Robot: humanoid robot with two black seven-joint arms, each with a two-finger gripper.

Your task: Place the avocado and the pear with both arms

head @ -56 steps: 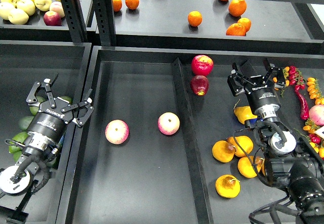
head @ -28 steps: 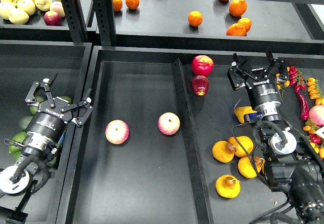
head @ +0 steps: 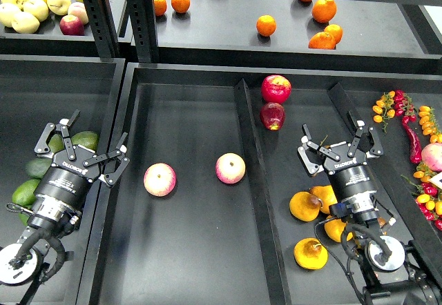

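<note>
Currently left gripper (head: 81, 147) fingers spread wide, empty, over the avocado (head: 84, 139) cluster at the left edge. Right gripper (head: 338, 147) also wide, empty, just above the pear (head: 304, 206) group near the right front corner. Neither fruit gripped.

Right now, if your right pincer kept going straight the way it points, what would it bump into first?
Probably the dark tray wall. The right pincer, open, points up the picture over bare tray floor. The dark red apple sits off to its left. Depth is hard to judge.
</note>
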